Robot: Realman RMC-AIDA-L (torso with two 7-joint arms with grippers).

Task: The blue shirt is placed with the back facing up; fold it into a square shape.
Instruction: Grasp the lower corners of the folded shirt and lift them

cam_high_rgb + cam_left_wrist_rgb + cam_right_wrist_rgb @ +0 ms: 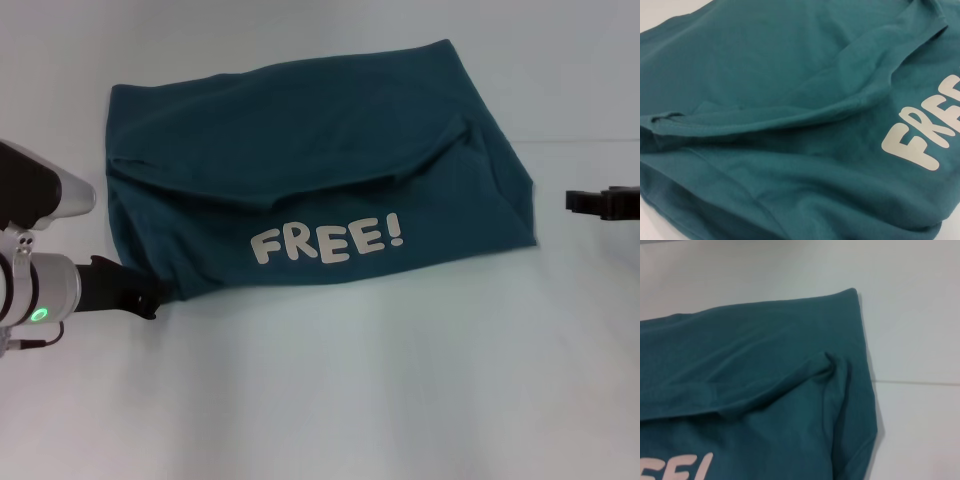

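Already folded into a rough, slightly skewed rectangle, the blue shirt [310,170] lies in the middle of the white table [330,390], its long edges running from the robot's near left toward the far right. A folded-over upper layer ends in a curved edge across the middle, and below that edge the cream lettering "FREE!" [328,241] reads upright toward the robot. So the shirt carries a print, and it faces up on the near panel.

The left gripper [150,296] sits at the shirt's near-left corner, its black tip touching or tucked just under the hem. Whether its jaws are parted, or have hold of the cloth, cannot be told, because the tip merges with the dark fabric edge. The left arm reaches in low from the left edge, roughly level with the table, with a green light showing on its silver wrist section.

The right gripper [580,201] shows only as a black piece cut off by the right edge, well apart from the shirt's right side and touching nothing; its jaw opening cannot be told either.

Neither wrist view shows fingers. The left one is filled by shirt folds and part of the lettering; the right one shows the shirt's far-right corner.
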